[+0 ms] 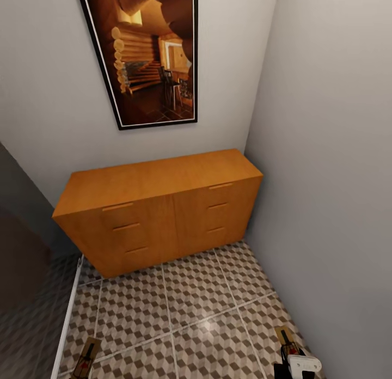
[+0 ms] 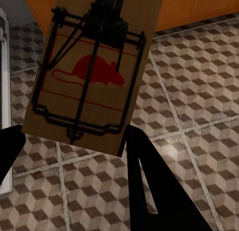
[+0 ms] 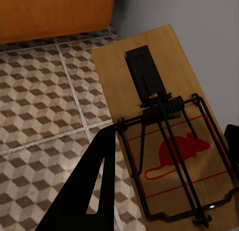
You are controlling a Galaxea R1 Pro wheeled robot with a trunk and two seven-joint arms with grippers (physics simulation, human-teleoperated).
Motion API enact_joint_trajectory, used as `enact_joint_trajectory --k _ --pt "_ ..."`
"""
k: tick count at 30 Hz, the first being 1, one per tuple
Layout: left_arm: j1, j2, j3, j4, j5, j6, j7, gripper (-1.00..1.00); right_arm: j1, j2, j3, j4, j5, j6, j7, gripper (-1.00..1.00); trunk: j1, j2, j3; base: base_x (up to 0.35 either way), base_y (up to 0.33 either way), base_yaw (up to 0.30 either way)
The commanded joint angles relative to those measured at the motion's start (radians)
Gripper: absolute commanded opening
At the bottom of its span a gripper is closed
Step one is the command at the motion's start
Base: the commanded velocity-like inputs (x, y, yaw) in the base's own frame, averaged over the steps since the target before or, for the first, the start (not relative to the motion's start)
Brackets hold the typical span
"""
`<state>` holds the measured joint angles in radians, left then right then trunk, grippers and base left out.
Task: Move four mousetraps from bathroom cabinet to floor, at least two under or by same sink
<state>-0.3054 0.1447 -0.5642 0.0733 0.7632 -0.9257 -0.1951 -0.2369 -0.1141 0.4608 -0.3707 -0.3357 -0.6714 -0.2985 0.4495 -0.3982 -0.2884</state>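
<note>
The orange-brown cabinet [image 1: 158,205] stands against the back wall with its drawer fronts closed. In front of it lies the cube-patterned bathroom floor [image 1: 190,303]. My left gripper [image 2: 74,151] is shut on a tan mousetrap [image 2: 89,76], held above the tiles; this mousetrap [image 1: 87,358] sits at the head view's lower left edge. My right gripper [image 3: 164,191] is shut on a second mousetrap [image 3: 164,131], close to the right wall, and this mousetrap [image 1: 285,340] is at the head view's lower right. The sink and the other mousetraps are out of view.
A grey wall [image 1: 326,205] closes the right side, meeting the cabinet's end. A framed picture [image 1: 147,52] hangs above the cabinet. A white strip [image 1: 68,319] borders a darker grey floor section [image 1: 27,324] at the left.
</note>
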Motion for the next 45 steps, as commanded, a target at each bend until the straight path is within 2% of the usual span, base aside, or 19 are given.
enact_joint_trajectory --k 1,45 --pt "-0.001 0.000 -0.005 0.003 0.008 -0.004 -0.007 -1.00 -0.001 -0.001 0.009 -0.001 -0.005 -0.002 -0.008 -1.00 0.001 -0.002 -0.001 0.000 0.000 0.000" --pt "-0.001 -0.001 -0.005 0.003 0.008 -0.002 -0.007 -1.00 -0.001 -0.001 0.009 0.004 -0.005 -0.004 -0.008 -1.00 0.001 -0.002 0.024 0.000 0.000 0.000"
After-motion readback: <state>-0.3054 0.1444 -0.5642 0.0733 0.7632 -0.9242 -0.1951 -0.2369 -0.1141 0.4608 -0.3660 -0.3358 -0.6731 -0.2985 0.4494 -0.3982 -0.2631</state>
